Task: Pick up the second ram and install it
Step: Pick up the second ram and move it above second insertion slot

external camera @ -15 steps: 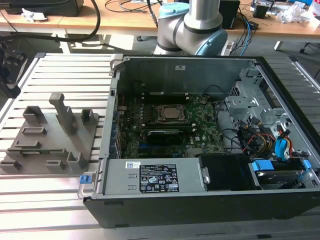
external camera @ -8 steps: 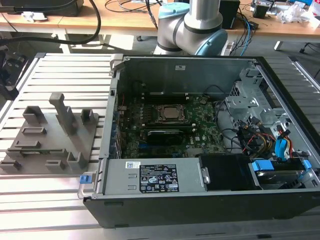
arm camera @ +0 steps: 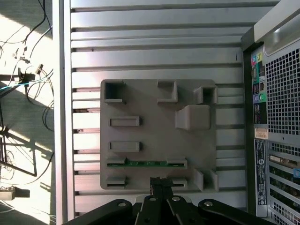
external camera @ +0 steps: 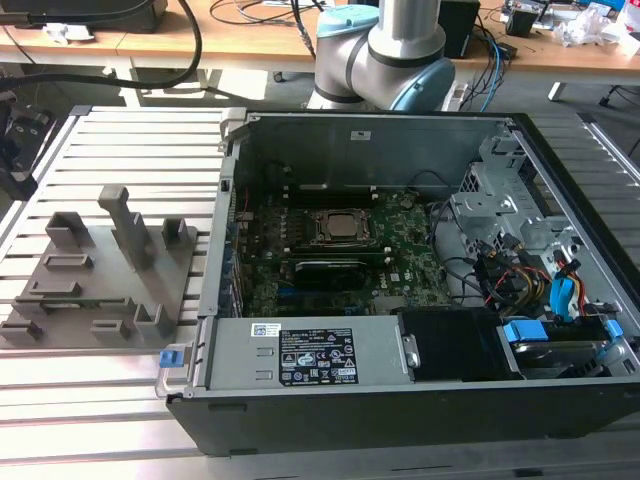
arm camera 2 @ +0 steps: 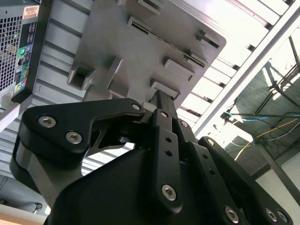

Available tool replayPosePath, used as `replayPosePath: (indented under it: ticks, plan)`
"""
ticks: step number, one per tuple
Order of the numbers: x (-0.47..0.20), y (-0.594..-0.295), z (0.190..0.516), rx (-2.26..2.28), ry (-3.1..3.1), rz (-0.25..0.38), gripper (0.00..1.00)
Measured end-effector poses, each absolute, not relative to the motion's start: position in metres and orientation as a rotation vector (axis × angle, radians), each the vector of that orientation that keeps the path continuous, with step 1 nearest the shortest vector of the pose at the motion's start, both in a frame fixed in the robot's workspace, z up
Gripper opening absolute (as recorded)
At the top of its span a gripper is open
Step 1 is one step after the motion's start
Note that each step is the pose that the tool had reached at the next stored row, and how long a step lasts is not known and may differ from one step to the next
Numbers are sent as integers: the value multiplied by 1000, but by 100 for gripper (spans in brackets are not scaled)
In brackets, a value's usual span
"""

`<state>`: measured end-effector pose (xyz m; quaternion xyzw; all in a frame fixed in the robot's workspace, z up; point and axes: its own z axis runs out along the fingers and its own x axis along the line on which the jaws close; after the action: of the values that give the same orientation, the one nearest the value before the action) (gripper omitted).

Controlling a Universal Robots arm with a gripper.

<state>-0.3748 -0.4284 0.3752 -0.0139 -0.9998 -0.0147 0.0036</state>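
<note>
The second ram point(arm camera: 146, 163), a thin green stick, stands on edge in a slot of the grey holder tray point(arm camera: 154, 131) in the first wrist view. My gripper point(arm camera: 156, 179) hovers well above the tray, over the row of slots beside the ram's slot, with its black fingers closed together and nothing between them. The second wrist view shows the same gripper point(arm camera 2: 157, 95) from behind, its tips pointing at the tray point(arm camera 2: 136, 42). The tray point(external camera: 100, 270) lies on the slatted table at the exterior view's left, beside the open computer case point(external camera: 400, 260).
The motherboard point(external camera: 400, 262) with its CPU socket point(external camera: 340, 228) lies inside the case. Drive cages, cables and a blue-handled bracket fill the case's right side. The case's rear panel point(arm camera: 276, 117) stands close to the tray. Cables hang past the table's edge point(arm camera: 57, 112).
</note>
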Motion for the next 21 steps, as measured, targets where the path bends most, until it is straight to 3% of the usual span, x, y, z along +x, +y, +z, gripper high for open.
replayPosePath:
  ticks: [21]
  plan:
    - [-375, -428, 375, 508, -3088, -43, 11]
